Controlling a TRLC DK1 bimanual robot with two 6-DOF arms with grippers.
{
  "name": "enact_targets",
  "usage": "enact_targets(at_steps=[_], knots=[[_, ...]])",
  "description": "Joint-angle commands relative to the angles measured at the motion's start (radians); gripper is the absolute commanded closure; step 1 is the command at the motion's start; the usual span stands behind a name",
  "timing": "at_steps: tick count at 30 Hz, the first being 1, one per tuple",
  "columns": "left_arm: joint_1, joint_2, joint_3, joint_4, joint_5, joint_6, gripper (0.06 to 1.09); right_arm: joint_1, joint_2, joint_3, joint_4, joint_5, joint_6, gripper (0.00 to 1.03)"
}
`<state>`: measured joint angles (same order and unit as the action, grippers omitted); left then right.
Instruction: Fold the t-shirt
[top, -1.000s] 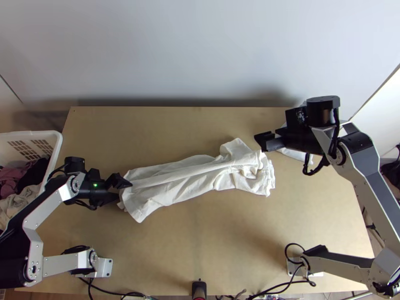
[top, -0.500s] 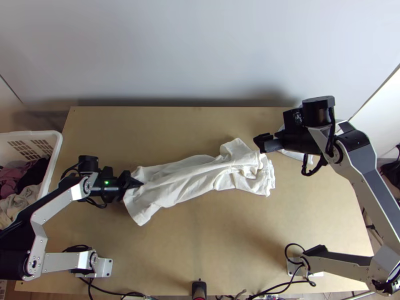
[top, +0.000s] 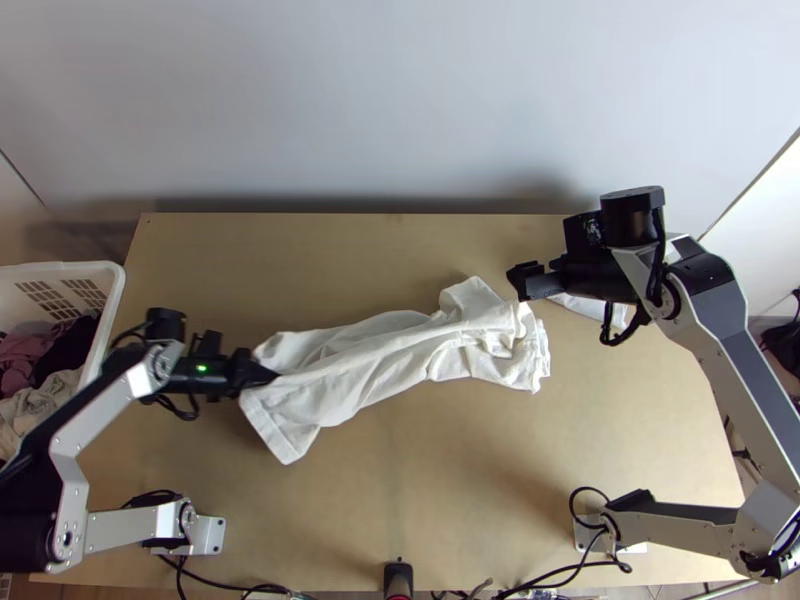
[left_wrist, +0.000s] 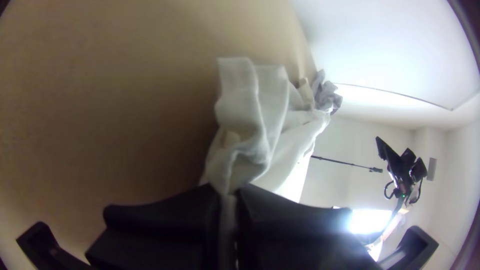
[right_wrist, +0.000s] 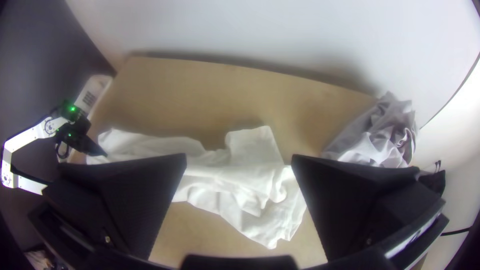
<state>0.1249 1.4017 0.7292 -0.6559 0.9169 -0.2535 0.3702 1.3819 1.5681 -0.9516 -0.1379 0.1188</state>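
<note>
Pinching a gathered bit of the white t-shirt (top: 370, 365) near its left end, the left hand (top: 272, 377) has its fingers closed on the cloth; how many layers are caught cannot be told. The right hand (right_wrist: 240, 157) is spread and holds nothing, near the shirt's other end. The shirt lies as a long, creased strip across the tabletop (top: 400, 480), loosely flared below the left hand and bunched at the right end. Beyond the right end lies a grey cloth (right_wrist: 375, 140); a white basket (top: 117, 285) of clothes stands beyond the left

Finding: the step in hand appears to be lifting the left end for a fold. Recommended: draw low and along the strip, gently, as a hard pull would likely drag the whole shirt. The right hand would do well to pin the bunched end first. Before release, set the edge down flat; a high drop risks a fresh crease
</note>
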Motion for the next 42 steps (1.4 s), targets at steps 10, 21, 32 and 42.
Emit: enact_targets(at_steps=[10,21,32,42], knots=[[0.344,0.143,0.292,-0.712,-0.171,0.588,1.05,0.004,-0.001,-0.057,0.005,0.001,-0.008,0.07],[-0.044,0.207,0.682,-0.757,-0.197,0.238,1.05,0.001,-0.049,-0.088,0.016,0.001,-0.001,0.07],[-0.441,0.448,1.113,-0.700,-0.225,-0.084,1.05,-0.019,-0.113,-0.191,0.088,0.001,0.028,0.07],[-0.700,0.671,1.359,-0.553,-0.311,-0.262,1.05,-0.109,-0.300,-0.430,0.206,0.000,0.062,0.07]])
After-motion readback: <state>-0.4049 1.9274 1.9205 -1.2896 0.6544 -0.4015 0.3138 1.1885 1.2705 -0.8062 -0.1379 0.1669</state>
